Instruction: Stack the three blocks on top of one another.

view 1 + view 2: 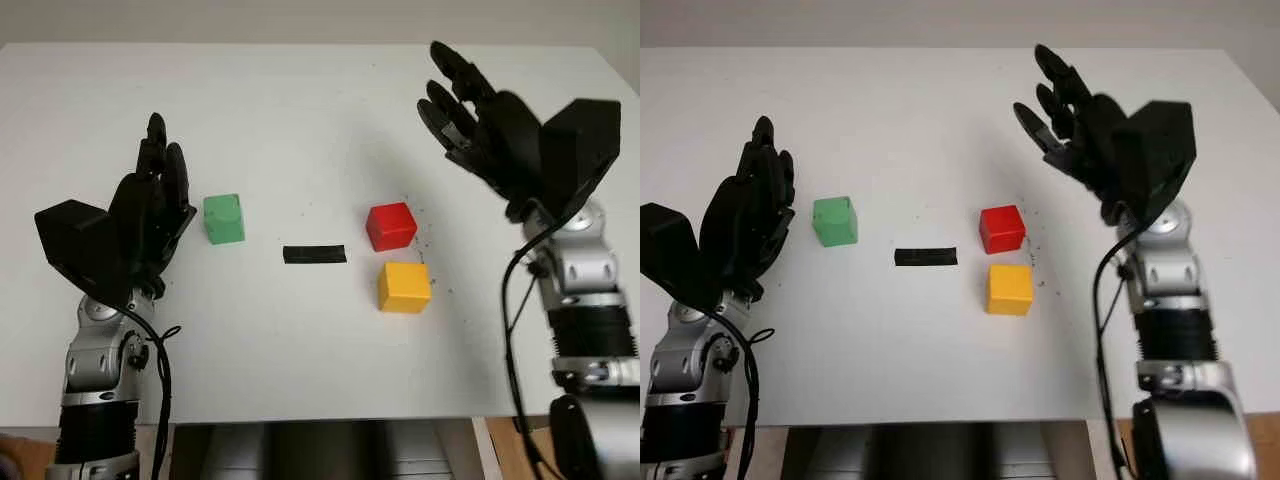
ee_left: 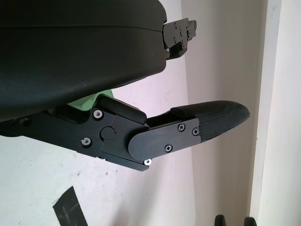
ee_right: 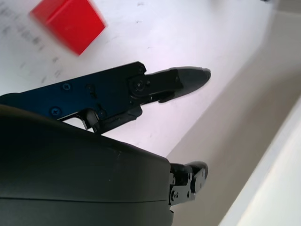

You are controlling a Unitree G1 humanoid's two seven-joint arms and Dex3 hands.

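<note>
Across the white worktop (image 1: 300,340) lie three separate blocks and a strip of black tape (image 1: 314,254), which serves as the landmark near the centre. Right hand (image 1: 470,110), open and holding nothing, is raised above the surface beyond and to the right of the tape. Left hand (image 1: 150,200), also open and empty, is to the left of the tape, just beside the green block (image 1: 224,218). Green block stands left of the tape, between it and the left hand. Red block (image 1: 391,226) sits right of the tape and slightly farther back. Yellow block (image 1: 404,287) sits right of the tape and nearer the robot, just beside the red one.
</note>
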